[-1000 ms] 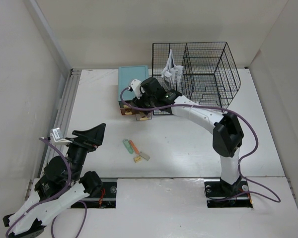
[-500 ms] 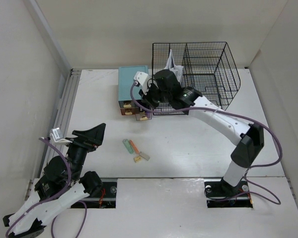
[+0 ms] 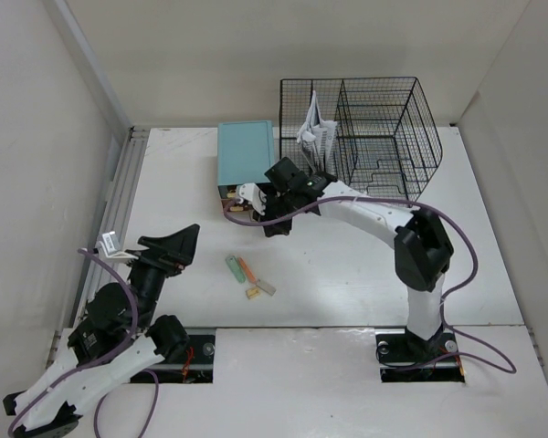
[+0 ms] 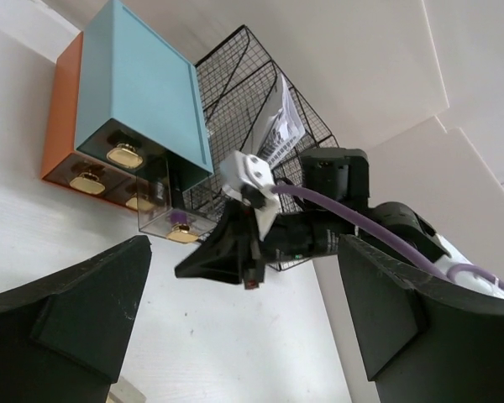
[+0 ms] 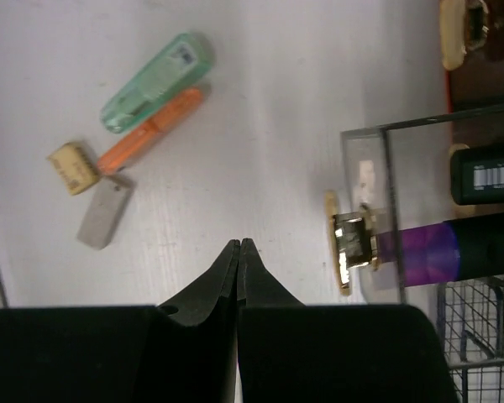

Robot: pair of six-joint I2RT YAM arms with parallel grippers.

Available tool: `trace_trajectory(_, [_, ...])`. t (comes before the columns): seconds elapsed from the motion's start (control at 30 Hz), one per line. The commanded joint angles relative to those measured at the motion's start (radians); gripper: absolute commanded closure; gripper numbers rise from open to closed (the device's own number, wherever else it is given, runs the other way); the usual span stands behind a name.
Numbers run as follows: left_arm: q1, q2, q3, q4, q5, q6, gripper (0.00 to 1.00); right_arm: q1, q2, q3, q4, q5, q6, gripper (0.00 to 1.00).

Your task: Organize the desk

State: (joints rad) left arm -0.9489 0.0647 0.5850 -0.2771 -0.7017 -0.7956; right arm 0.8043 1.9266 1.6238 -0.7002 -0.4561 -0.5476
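Right pincer [image 5: 238, 243] is pressed shut and empty beside the gold knob [image 5: 348, 243] of the open clear drawer [image 5: 403, 168], probably to nudge it closed; the desk surface [image 5: 260, 109] lies directly beneath it, and the left pincer [image 4: 244, 252] gapes wide.

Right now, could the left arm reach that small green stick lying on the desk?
Probably yes. The small green stick lies on bare desk some way from the left claw, which is open, with nothing between them.
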Motion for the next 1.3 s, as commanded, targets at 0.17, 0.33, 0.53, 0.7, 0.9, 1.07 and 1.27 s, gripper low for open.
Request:
trace_trajectory(0.17, [-0.004, 0.014, -0.040, 0.033, 0.028, -0.027, 0.06, -0.005, 0.084, 0.113, 0.188, 0.267, 0.127, 1.00])
trace_trajectory(0.33, [-0.004, 0.014, -0.065, 0.033, 0.038, -0.050, 0.06, -0.005, 0.149, 0.174, 0.254, 0.416, 0.179, 1.00])
trace_trajectory(0.53, [-0.004, 0.014, -0.123, 0.067, 0.047, -0.077, 0.07, -0.005, 0.213, 0.255, 0.286, 0.571, 0.199, 1.00])
trace_trajectory(0.7, [-0.004, 0.069, -0.174, 0.142, 0.036, -0.111, 0.29, -0.025, 0.224, 0.283, 0.260, 0.484, 0.210, 1.00])
trace_trajectory(0.9, [-0.004, 0.170, -0.273, 0.307, -0.045, -0.192, 0.76, -0.025, -0.100, 0.052, 0.294, 0.309, 0.152, 0.84])
trace_trajectory(1.07, [0.105, 0.390, -0.320, 0.553, 0.042, -0.212, 0.80, -0.016, -0.325, -0.068, 0.358, 0.393, 0.109, 0.42])
trace_trajectory(1.27, [0.387, 0.725, -0.320, 0.896, 0.467, -0.224, 0.44, -0.034, -0.478, -0.099, 0.341, 0.225, 0.072, 0.51])
